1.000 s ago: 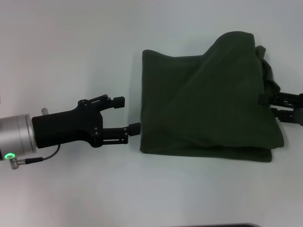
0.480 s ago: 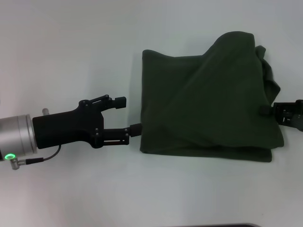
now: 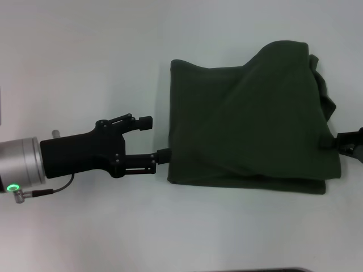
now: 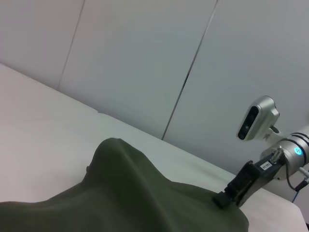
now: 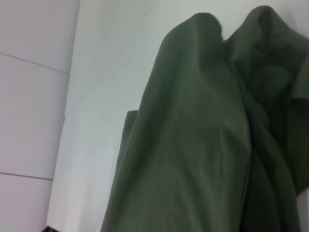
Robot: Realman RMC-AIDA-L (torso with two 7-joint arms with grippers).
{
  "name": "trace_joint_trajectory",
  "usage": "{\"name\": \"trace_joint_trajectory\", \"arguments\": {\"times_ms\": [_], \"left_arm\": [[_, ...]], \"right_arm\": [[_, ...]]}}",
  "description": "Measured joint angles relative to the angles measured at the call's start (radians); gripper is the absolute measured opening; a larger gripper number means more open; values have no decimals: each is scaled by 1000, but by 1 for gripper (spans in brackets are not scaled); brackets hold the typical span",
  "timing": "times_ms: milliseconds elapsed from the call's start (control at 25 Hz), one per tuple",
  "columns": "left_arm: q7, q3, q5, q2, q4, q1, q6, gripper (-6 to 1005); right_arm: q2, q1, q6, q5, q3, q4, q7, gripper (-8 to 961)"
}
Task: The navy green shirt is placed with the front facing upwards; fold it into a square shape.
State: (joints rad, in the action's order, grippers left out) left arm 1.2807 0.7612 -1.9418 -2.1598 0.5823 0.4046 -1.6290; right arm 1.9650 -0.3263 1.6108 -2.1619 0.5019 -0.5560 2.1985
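The navy green shirt (image 3: 249,119) lies folded into a rough rectangle on the white table (image 3: 85,56), with a raised hump and bunched cloth along its right side. No lettering shows. My left gripper (image 3: 154,137) is open at the shirt's left edge, and its lower fingertip (image 3: 163,153) touches the cloth near the front left corner. My right gripper (image 3: 330,141) sits at the shirt's right edge, mostly cut off by the picture's border. The left wrist view shows the shirt (image 4: 135,198) with the right gripper (image 4: 228,197) at its far edge. The shirt (image 5: 193,145) fills most of the right wrist view.
White tabletop surrounds the shirt to the left, far side and front. A dark strip (image 3: 255,270) runs along the table's front edge. Grey wall panels (image 4: 145,58) stand behind the table.
My right gripper has drawn back to the right, nearly out of the head view. The left gripper has crept slightly right until its lower fingertip meets the shirt's edge. The shirt has barely shifted.
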Motion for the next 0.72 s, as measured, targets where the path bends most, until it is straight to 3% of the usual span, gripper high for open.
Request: {"name": "trace_joint_trajectory", "arguments": {"times_ms": [80,720], "left_arm": [[0,1,0,0,0,2,0,941],[1,1,1,0,-1,10,0,941]], "right_arm": [[-1,5,17,0,-5,0,-4,12],[-7,53,134,-4,-41,-12,-15,13]]}}
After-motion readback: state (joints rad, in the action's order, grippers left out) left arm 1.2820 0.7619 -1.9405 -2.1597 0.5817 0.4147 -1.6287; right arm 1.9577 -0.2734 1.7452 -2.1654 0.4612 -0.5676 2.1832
